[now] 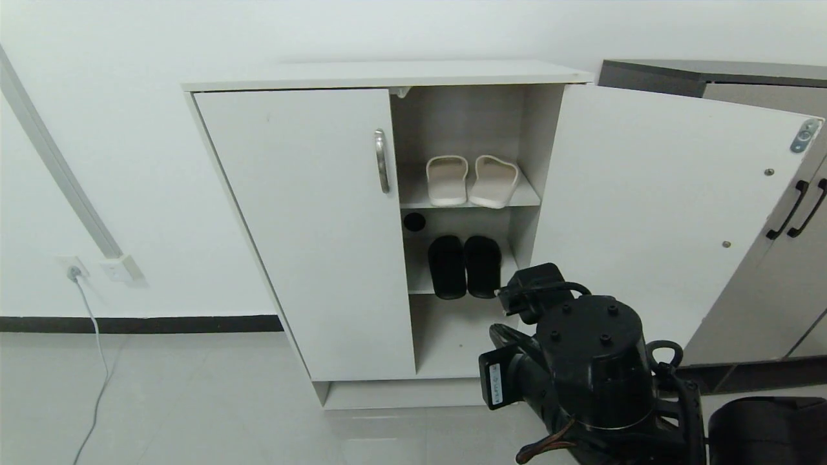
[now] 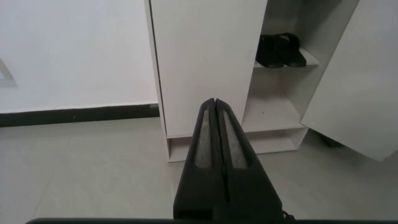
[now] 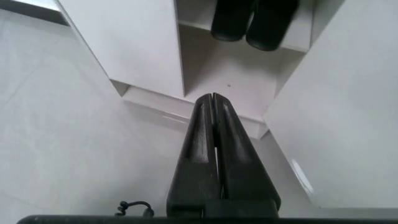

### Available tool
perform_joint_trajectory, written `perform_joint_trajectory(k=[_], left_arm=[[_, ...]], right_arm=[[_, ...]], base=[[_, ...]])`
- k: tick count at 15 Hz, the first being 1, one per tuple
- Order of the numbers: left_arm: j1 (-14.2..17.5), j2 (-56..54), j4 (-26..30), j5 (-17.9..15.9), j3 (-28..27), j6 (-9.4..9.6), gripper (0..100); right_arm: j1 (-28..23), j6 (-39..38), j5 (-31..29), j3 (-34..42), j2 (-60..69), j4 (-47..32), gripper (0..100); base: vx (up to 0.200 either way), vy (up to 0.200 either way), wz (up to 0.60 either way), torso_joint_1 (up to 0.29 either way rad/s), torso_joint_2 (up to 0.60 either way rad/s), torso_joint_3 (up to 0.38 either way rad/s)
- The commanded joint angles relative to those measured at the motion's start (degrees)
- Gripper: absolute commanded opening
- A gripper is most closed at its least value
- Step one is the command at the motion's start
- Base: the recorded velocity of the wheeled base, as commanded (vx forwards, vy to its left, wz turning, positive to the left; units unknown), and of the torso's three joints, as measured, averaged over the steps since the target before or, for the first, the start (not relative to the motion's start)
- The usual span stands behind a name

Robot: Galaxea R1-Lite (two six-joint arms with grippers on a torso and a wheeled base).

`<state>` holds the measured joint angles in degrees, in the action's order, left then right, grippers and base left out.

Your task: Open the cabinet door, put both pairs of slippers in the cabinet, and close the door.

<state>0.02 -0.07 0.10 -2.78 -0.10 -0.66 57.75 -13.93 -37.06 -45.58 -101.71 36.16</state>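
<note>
From the head: white slippers on the cabinet's upper shelf, black slippers one shelf below, right door standing wide. From the left wrist: left gripper pressed together, empty, above the floor, facing the left door. From the right wrist: right gripper likewise clamped on nothing, near the cabinet's foot. Probably best to reach round the free edge, then push steadily until flush.

One white cabinet with two doors is here. In it are two white slippers and two black slippers, four in all.
</note>
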Motion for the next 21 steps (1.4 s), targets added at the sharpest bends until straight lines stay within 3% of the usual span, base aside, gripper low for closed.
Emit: perform_joint_trajectory(k=[1, 21], left_arm=[[0.06, 0.07, -0.01, -0.03, 0.01, -0.04, 0], [0.06, 0.07, -0.01, 0.05, 0.01, -0.13, 0]], right_arm=[[-0.79, 0.14, 0.50, 0.67, -1.21, 1.20, 0], [-1.23, 0.57, 0.58, 1.90, -2.27, 2.95, 0]], base=[[0.000, 0.000, 0.00, 0.000, 0.00, 0.000], [0.000, 0.000, 0.00, 0.000, 0.00, 0.000]])
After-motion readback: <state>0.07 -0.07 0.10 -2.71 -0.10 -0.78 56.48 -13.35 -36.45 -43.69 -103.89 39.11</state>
